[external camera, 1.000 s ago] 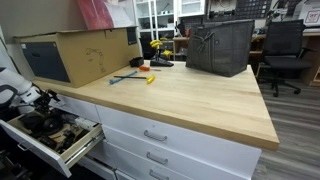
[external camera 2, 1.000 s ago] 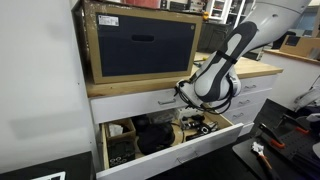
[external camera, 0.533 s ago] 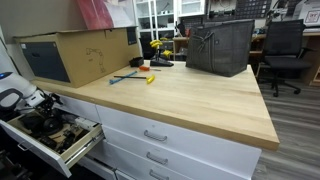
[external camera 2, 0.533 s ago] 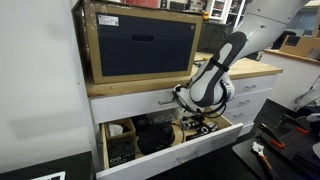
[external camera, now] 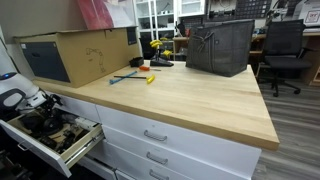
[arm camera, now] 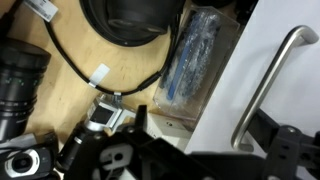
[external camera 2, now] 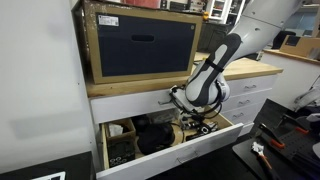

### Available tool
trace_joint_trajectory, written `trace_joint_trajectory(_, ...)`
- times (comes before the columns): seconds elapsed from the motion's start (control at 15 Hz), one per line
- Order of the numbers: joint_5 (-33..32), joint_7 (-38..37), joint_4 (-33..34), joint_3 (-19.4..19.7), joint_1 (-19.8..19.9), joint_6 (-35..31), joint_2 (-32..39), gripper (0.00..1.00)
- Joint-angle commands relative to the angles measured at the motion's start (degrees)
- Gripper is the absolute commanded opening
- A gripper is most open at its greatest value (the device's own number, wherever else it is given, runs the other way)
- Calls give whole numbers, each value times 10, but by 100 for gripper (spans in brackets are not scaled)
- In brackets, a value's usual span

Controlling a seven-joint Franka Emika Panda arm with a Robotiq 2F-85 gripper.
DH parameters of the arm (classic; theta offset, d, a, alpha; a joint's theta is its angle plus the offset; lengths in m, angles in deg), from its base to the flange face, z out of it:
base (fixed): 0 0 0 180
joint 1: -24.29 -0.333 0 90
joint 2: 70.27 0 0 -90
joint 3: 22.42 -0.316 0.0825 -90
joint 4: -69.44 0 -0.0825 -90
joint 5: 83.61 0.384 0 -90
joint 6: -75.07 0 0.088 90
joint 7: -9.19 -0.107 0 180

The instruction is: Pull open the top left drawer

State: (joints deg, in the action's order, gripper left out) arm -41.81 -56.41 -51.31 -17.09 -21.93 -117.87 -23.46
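The top left drawer (external camera 2: pixel 130 104) is a white front just under the countertop, and it is shut, so its contents are hidden. Its silver bar handle (external camera 2: pixel 163 100) also shows in the wrist view (arm camera: pixel 268 82). My gripper (external camera 2: pixel 177 98) is right at this handle. In the wrist view the gripper (arm camera: pixel 205 128) is open, with its dark fingers on either side of the handle's lower end. In an exterior view the drawer (external camera: pixel 72 104) and the gripper (external camera: pixel 38 100) sit at the far left.
Below it a white drawer (external camera 2: pixel 195 142) stands pulled out, full of dark tools, cables and a plastic bag (arm camera: pixel 195 55). A cardboard box (external camera: pixel 75 52) and grey bag (external camera: pixel 220 45) stand on the wooden countertop (external camera: pixel 190 100). More handled drawers (external camera: pixel 155 135) are alongside.
My arm has shifted slightly towards the top drawer's handle. Both drawers are as they were.
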Motion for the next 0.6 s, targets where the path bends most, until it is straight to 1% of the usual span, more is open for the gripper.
trace_joint_trajectory(0.0,2,-12,27,-16,19,39,5,100)
trace_joint_trajectory(0.07,11,0,31,-26,28,39,6,100)
trace_joint_trajectory(0.2,9,-1,38,-41,46,42,12,100)
trace_joint_trajectory(0.33,13,-4,39,-46,56,55,15,100)
trace_joint_trajectory(0.53,14,-2,28,-76,88,71,9,100)
